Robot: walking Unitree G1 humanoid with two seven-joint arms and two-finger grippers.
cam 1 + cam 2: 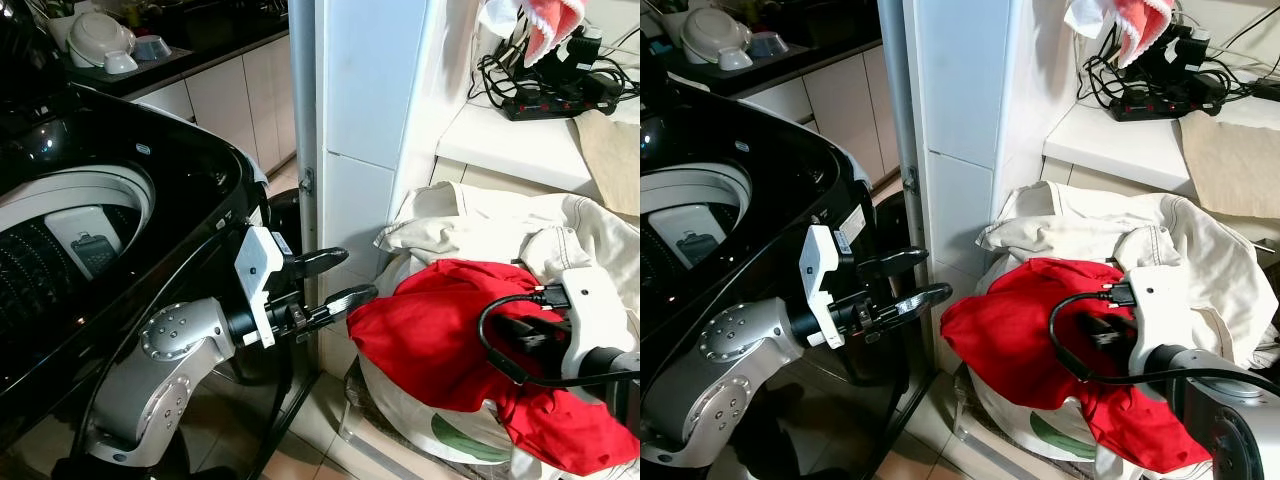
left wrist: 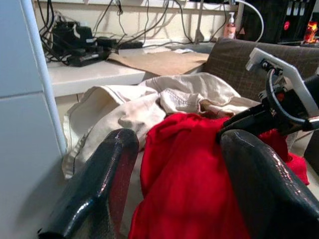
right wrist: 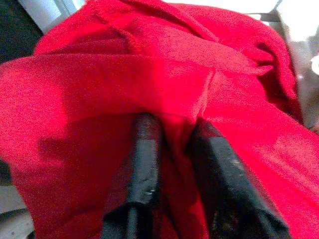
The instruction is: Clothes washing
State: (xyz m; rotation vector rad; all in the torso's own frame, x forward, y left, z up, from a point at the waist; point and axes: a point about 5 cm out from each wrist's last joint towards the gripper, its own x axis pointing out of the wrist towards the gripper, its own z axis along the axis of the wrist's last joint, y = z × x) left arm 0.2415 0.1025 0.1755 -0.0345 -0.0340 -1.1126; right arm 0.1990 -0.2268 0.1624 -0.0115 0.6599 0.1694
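Note:
A red garment [image 1: 440, 340] lies on top of a cream garment [image 1: 500, 220] in a white laundry basket [image 1: 440, 432] at the right. My right gripper [image 3: 174, 124] is pushed into the red cloth from the right, its fingers [image 3: 144, 149] shut on a fold of it. My left gripper [image 1: 356, 275] hangs open just left of the red garment's edge, with nothing between its fingers [image 2: 99, 184]. The black top-loading washing machine [image 1: 150, 190] stands at the left with its drum [image 1: 60, 240] open.
A white cabinet post [image 1: 365, 110] rises between the washer and the basket. A shelf [image 1: 510, 145] behind the basket holds a power strip [image 1: 555, 100] with cables and a brown cloth [image 1: 610, 150]. Bowls [image 1: 100, 42] sit on a far kitchen counter.

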